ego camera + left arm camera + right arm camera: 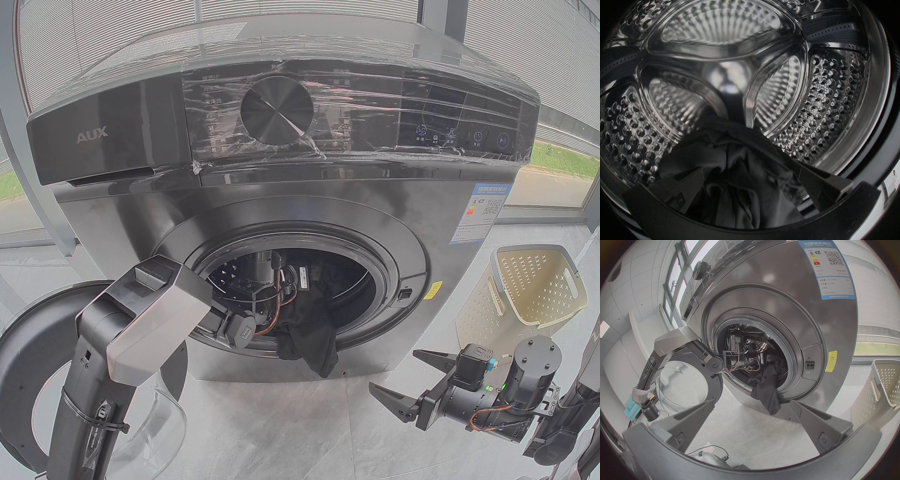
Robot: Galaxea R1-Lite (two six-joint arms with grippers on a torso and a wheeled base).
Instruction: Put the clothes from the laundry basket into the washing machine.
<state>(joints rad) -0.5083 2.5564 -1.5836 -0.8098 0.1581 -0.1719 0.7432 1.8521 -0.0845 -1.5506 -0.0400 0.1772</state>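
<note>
L gripper is deep in the washing machine drum. Its fingers are spread wide w/ the dark garment bunched between them, not pinched as far as I can see. And the cloth's not all in: in the head view one end spills over the lip of the opening at abt 5 o'clock and hangs down the front.

Handling, my read: light, fully limp, zero stiffness, so a push just folds it. It'll prob drag on the lip rather than slide. Best hold is prob the thick bunched fold inside the drum, or the hanging tail for a lift-and-tuck.

Looks: black or v. dark grey, matte, thin, crumpled in soft creases; can't tell what kind of garment.

R gripper hangs at abt 4 o'clock off the opening, over the floor, fingers wide apart, holding nothing. Laundry basket is cream, perforated, standing upright at 3 o'clock of the machine, no clothes visible in it.
</note>
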